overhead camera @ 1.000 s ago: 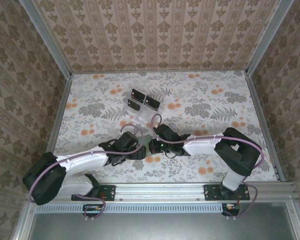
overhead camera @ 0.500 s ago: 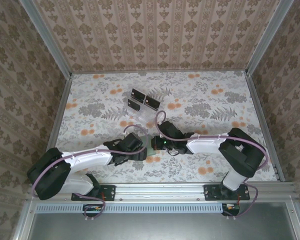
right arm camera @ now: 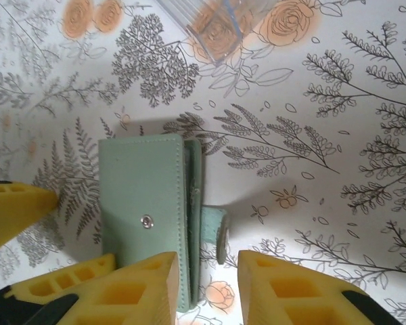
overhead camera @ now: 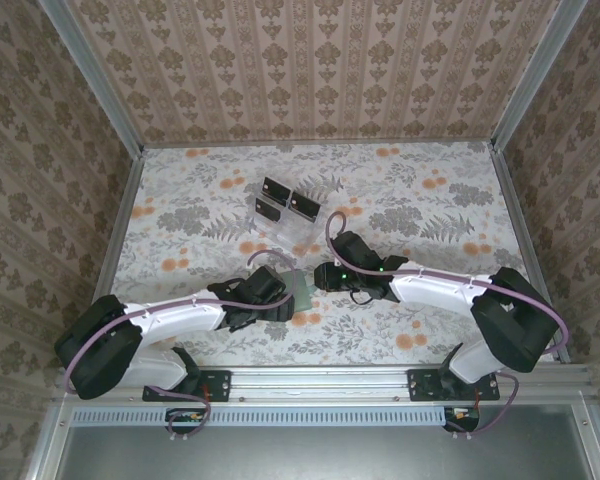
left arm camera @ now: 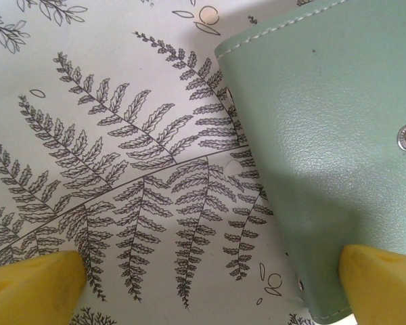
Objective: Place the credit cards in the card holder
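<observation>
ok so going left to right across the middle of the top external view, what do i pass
left end effector → card holder → right end effector

- Card holder [right arm camera: 145, 217]: we record one small grey-green wallet, matte, with pale stitching along its edges and a metal snap stud on its upper face. It lies flat and folded on the worktop [overhead camera: 430, 200], with its strap tab unfastened and sticking out from one long side.
- Credit cards [overhead camera: 304, 204]: we count three black cards with pale marks, standing on edge in the clear rack [overhead camera: 290, 228], well apart from the wallet.
</observation>
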Controlling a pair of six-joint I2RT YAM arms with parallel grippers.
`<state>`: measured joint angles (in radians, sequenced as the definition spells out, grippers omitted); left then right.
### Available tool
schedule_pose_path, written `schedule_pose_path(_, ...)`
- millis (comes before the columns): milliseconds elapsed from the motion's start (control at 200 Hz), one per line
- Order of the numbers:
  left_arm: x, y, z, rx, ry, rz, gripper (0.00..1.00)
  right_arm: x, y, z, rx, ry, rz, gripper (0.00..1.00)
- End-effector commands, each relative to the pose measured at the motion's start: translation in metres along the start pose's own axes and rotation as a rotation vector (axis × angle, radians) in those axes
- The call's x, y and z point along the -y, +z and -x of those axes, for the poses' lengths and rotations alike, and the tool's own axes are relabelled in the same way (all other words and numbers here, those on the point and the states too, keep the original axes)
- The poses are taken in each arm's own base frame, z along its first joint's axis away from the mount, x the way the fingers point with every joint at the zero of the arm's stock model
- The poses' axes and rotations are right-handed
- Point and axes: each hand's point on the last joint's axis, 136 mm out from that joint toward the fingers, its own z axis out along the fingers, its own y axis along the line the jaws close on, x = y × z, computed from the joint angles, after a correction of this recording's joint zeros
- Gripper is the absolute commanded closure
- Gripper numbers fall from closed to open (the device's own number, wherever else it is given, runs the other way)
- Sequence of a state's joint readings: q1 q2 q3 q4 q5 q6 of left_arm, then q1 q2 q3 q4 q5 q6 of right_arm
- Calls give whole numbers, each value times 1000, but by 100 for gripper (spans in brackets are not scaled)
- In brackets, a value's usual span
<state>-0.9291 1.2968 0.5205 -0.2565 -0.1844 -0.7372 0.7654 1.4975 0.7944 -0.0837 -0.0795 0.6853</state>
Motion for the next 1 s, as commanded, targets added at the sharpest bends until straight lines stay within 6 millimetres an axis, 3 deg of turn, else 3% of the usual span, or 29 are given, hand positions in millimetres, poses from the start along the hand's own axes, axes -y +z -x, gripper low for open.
schedule_pose_path(0, -19, 7, -20, -65, 9, 79, 0, 12, 1, -2, -32, -34, -74, 69)
schedule_pose_path(430, -19, 9, -21, -65, 4, 75, 0, 4, 15, 1, -45, -27, -46, 75)
schedule_pose_path(995, -19, 11, -22, -64, 3, 76, 0, 1, 24, -4, -68, 4, -1, 100)
